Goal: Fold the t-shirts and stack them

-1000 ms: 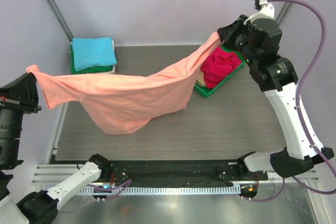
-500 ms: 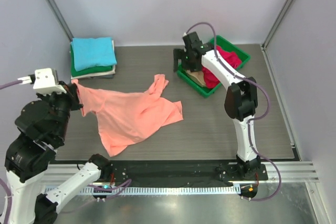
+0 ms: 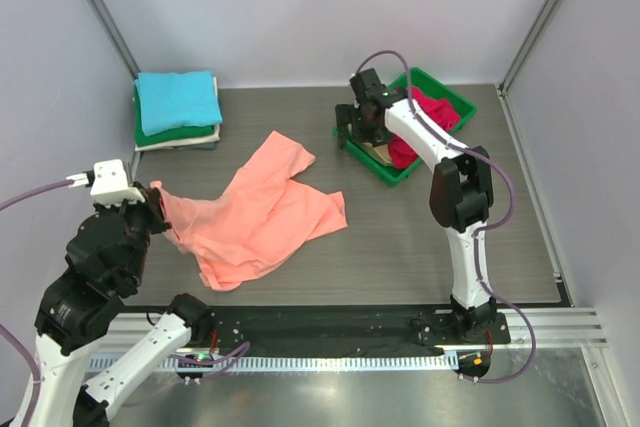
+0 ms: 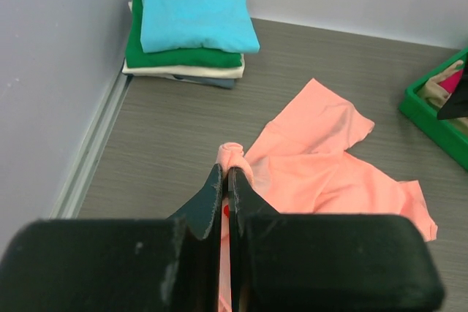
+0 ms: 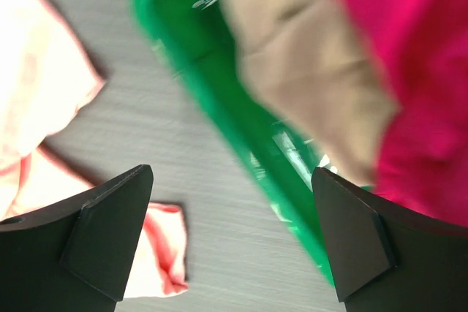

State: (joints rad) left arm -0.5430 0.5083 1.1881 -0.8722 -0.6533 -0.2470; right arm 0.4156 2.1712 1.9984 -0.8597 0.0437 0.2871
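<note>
Salmon t-shirt (image 3: 265,212) looks thin, limp & light: I'd expect no stiffness, so it'll sag & bunch wherever I lift it, and one pinch point just drags the rest along. Best holds IMO are two spread corners, shoulders or hem, so it hangs flat. My left claw (image 4: 225,173) is clamped shut on a rolled wad of its edge; the cloth lies crumpled on the desk (image 3: 450,237), spreading away from that claw twd the middle, one flap reaching toward the back. It sits btwn the folded stack (image 3: 178,107) in the back-left corner & the green tray (image 3: 372,169) at back right, touching neither. My right claw (image 5: 230,173) is spread wide w/ nothing in it, hovering over the tray's rim next to the beige shirt (image 5: 307,78) & red shirt (image 5: 395,56). The salmon cloth's nearest corner is close beside that claw but clear of both fingers, so nearest free hold for it, I reckon.
</note>
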